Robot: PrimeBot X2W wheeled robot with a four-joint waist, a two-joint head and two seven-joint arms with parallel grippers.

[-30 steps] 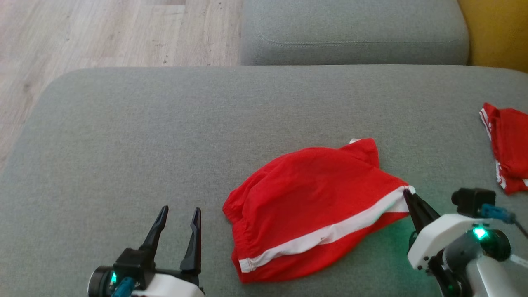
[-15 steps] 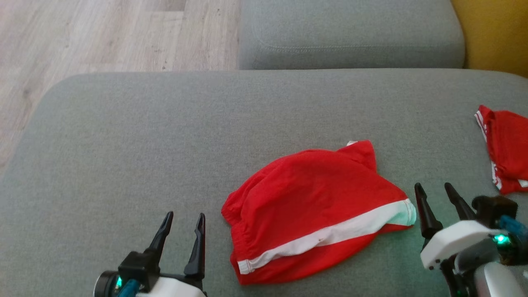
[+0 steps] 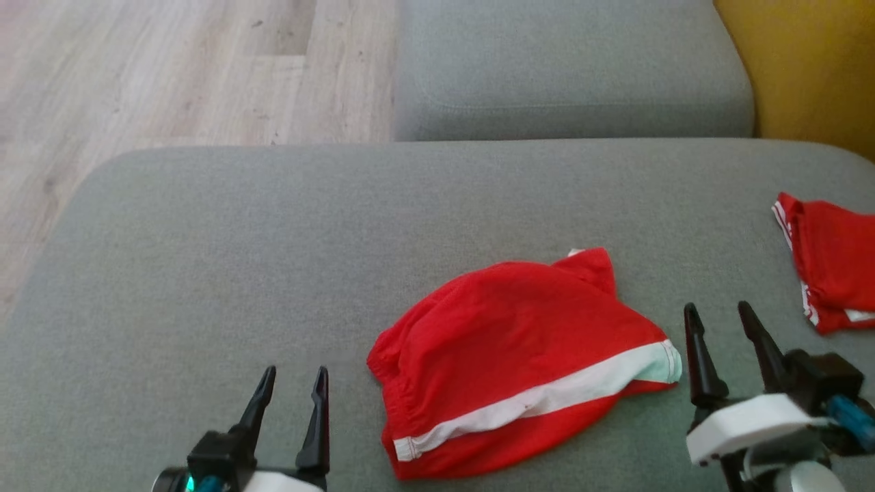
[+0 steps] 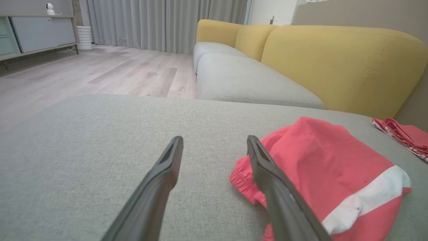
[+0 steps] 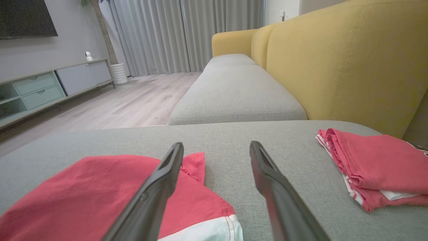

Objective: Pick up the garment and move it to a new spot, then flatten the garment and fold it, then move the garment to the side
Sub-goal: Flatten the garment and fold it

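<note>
Red shorts (image 3: 519, 355) lie rumpled on the grey sofa cushion (image 3: 273, 239), just left of the wide-open, empty right gripper (image 3: 718, 311) and right of the equally wide left gripper (image 3: 295, 374), apparently laid there for flattening.

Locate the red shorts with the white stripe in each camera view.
Head view: red shorts lower centre, on the grey cushion.
Left wrist view: red shorts lower right.
Right wrist view: red shorts lower left.
Shared landmark: folded red garment, to the right of the shorts in every view.
</note>
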